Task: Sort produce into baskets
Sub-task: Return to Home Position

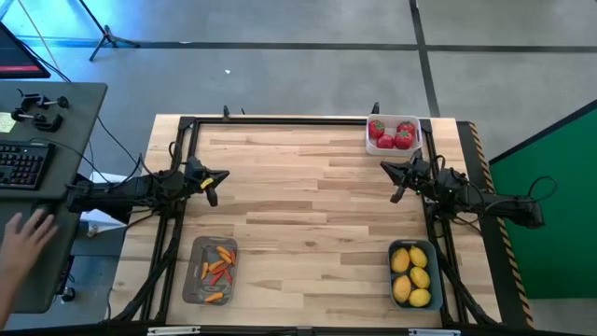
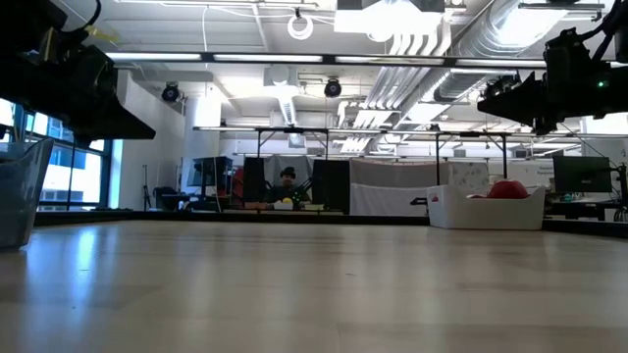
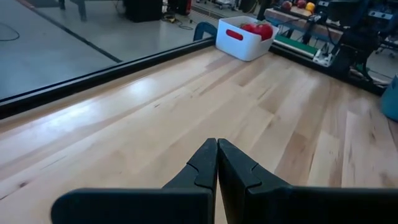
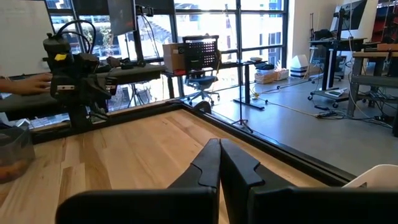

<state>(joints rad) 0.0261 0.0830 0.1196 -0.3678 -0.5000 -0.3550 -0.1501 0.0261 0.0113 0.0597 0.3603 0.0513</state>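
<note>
Round red fruits with green tops (image 1: pixel 393 134) lie in the white basket (image 1: pixel 371 145) at the table's far right; it also shows in the left wrist view (image 3: pixel 244 42). Yellow lemons (image 1: pixel 413 276) fill the blue-teal basket (image 1: pixel 393 280) at the near right. Thin orange-red peppers (image 1: pixel 217 271) lie in the grey basket (image 1: pixel 197 280) at the near left. My left gripper (image 1: pixel 213 192) is shut and empty above the table's left side. My right gripper (image 1: pixel 398 189) is shut and empty above the right side, just near of the white basket.
A black frame rail (image 1: pixel 280 121) runs along the table's far edge. A person's hand (image 1: pixel 26 235) rests at a desk with a keyboard (image 1: pixel 20 164) left of the table. Bare wood lies between the two arms.
</note>
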